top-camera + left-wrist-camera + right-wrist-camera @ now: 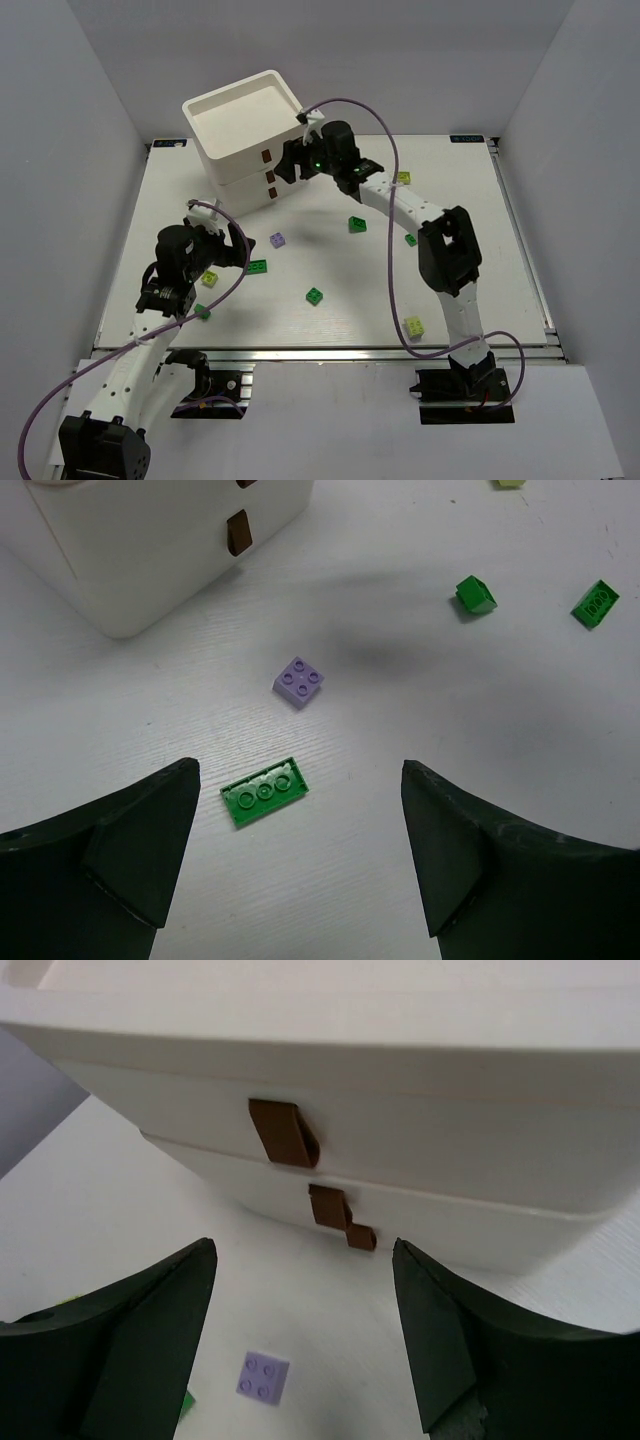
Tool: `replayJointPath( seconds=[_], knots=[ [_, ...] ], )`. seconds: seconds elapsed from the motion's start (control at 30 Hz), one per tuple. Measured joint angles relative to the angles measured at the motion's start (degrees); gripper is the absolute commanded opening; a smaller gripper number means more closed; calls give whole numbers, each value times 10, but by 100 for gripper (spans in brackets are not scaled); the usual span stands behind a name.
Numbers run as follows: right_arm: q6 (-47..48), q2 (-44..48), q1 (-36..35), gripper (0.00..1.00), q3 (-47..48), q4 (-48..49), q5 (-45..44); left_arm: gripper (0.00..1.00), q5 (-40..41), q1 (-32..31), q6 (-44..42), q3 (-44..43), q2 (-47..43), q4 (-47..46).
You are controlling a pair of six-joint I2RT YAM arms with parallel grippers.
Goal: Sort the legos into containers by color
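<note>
Both arms are the same build. The left arm (150,330) and right arm (400,205) have white tube-like links broken up by chunky black joint housings (450,250). Each one sits on a black base block (465,385) with a bit of wiring poking out. A purple cable (390,260) loops loosely along each arm and ends at a small white connector (308,117). There's a tiny green light (318,165) glowing near the right wrist. Up close, the left end effector (300,775) and right end effector (302,1250) have fat, matte, dark greenish-black fingers (140,840) with curved inner faces.
</note>
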State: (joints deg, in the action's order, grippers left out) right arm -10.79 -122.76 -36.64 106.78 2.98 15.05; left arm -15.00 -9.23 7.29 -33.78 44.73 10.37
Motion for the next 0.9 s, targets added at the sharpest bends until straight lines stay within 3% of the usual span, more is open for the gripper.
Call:
replayJointPath(
  seconds=[0.33, 0.57, 0.8, 0.9],
  knots=[
    [-15, -72, -48, 70, 80, 24, -72, 91, 6, 0, -2, 0, -13, 0],
    [-22, -94, -51, 60, 106, 38, -127, 91, 5, 0, -2, 0, -22, 0],
    [-22, -109, -61, 48, 126, 38, -165, 91, 5, 0, -2, 0, -28, 0],
    [-19, -113, -65, 35, 127, 43, -173, 91, 4, 0, -2, 0, -29, 0]
  ],
)
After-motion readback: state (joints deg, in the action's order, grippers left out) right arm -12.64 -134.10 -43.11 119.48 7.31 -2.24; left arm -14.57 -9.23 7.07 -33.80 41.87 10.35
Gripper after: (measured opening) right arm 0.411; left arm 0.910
